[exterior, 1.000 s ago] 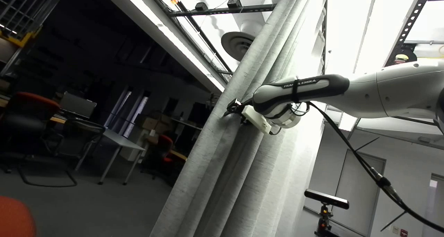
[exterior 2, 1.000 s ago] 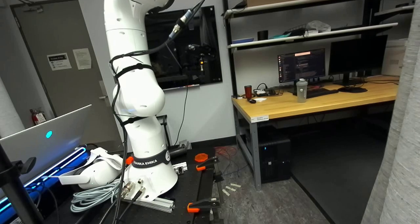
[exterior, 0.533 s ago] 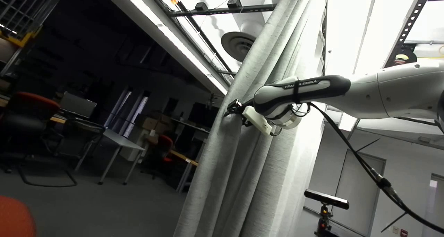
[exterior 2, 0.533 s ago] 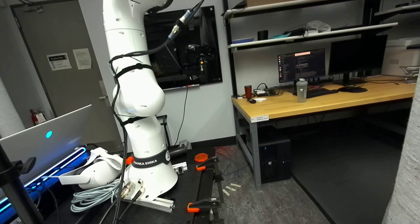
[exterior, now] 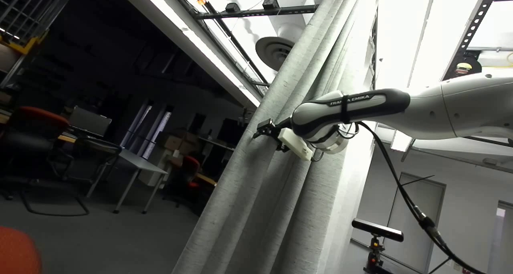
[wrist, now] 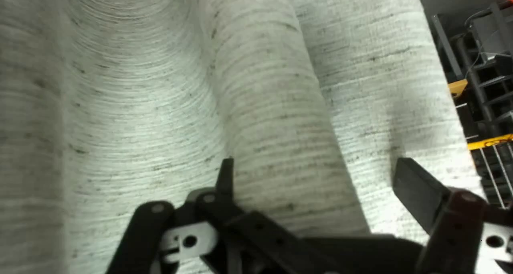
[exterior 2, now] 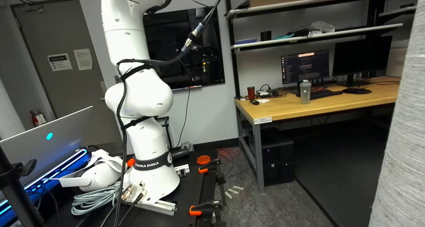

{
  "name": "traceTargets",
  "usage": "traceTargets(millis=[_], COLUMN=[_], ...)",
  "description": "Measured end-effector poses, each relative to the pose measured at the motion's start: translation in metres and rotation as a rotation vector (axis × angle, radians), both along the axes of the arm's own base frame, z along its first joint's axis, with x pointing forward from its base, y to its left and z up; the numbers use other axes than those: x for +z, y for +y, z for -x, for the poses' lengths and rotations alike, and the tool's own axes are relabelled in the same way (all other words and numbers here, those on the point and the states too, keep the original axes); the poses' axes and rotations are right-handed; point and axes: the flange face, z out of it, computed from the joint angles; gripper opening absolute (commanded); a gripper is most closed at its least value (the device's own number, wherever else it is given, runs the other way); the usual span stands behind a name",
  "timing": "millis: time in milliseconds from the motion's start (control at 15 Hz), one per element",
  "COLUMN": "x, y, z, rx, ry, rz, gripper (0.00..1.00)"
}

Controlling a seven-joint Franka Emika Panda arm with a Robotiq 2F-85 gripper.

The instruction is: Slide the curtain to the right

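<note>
- Hanging aslant from the top edge to the bottom edge in an exterior view, a very tall, light grey-white woven fabric curtain (exterior: 276, 193) drops in long folds through the middle of the frame.
- In an exterior view its cloth also fills the right edge, covering one end of a grey-legged, light wooden-topped desk (exterior 2: 279, 111).
- From the right edge to the middle of an exterior view stretches a white jointed robot arm (exterior: 433, 105) with black trim.
- Along the bottom of the wrist view shows a black two-fingered gripper (wrist: 316, 169) with silver links, its fingers (wrist: 419, 193) spread wide, a rounded fold visible in the gap (whether either one touches the cloth, I cannot tell).
</note>
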Motion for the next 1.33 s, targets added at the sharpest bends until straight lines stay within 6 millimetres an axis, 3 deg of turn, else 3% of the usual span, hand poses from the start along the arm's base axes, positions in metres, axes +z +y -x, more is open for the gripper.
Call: traceTargets(millis=[333,667,1067,1333], x=[-0.036,-0.064,-0.069,-0.06], y=[0.038,0.092,0.164,0.18], z=[-0.002,-0.005,-0.005,-0.002], rx=[0.101,0.227,0.371,0.389], ry=[0.086,0.188,0.22,0.242], rz=[0.03,0.032,-0.006,-0.026], gripper=[1.0,1.0,1.0,1.0])
